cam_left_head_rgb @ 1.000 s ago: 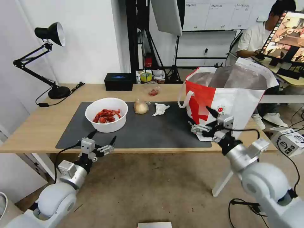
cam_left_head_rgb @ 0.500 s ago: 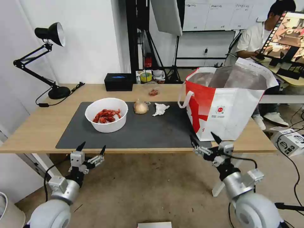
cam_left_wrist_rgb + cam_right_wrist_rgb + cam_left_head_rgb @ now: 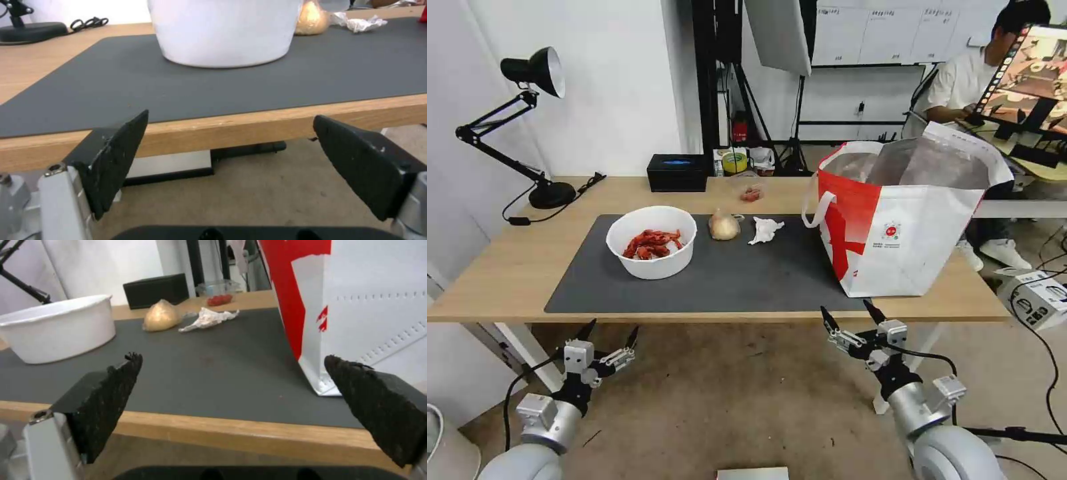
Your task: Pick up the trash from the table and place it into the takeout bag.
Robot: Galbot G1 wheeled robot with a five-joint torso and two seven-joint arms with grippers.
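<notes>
On the table (image 3: 500, 267) the dark mat carries a white bowl of red crayfish shells (image 3: 652, 241) (image 3: 225, 30) (image 3: 58, 328), a beige onion-like lump (image 3: 724, 225) (image 3: 161, 316) and a crumpled white tissue (image 3: 765, 229) (image 3: 207, 318). The takeout bag (image 3: 904, 213) (image 3: 369, 313) stands open at the mat's right end. My left gripper (image 3: 610, 331) (image 3: 231, 133) hangs open at the table's front edge, in front of the bowl. My right gripper (image 3: 848, 313) (image 3: 233, 380) is open too, low in front of the bag.
A black box (image 3: 677, 172) and a small clear container with reddish bits (image 3: 751, 192) sit at the table's back. A black desk lamp (image 3: 527, 127) stands at the back left. A person sits behind the bag. Bare floor lies before the table.
Both arms have dropped lower, pulling back toward me. Both grippers stay open. Nothing on the table has moved.
</notes>
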